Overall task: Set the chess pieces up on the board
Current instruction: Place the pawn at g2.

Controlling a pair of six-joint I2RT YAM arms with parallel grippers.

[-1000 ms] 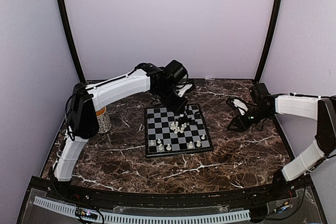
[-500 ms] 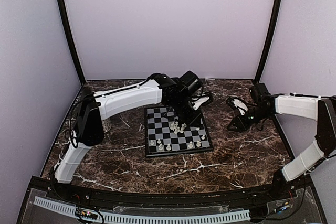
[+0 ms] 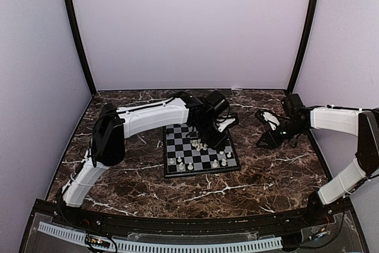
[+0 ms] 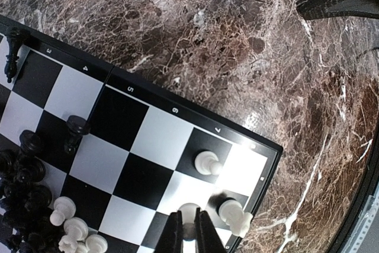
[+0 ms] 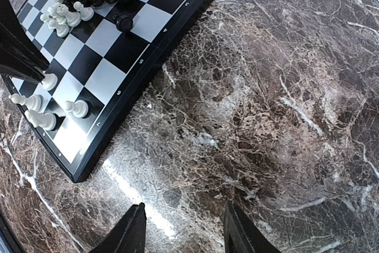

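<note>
Left wrist view is showing the left gripper (image 4: 189, 229) pinching a white piece (image 4: 188, 208), probably to seat it in its home row at the board (image 4: 157, 140) edge. Other chess pieces (image 4: 23, 197) are lying heaped mid-board. The right gripper (image 5: 183, 208), fingers apart and empty, is hovering over the worktop (image 5: 284, 117) beside the board, probably to leave room.

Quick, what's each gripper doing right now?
Left gripper: closed on a white chess piece.
Right gripper: open, holding nothing.
</note>
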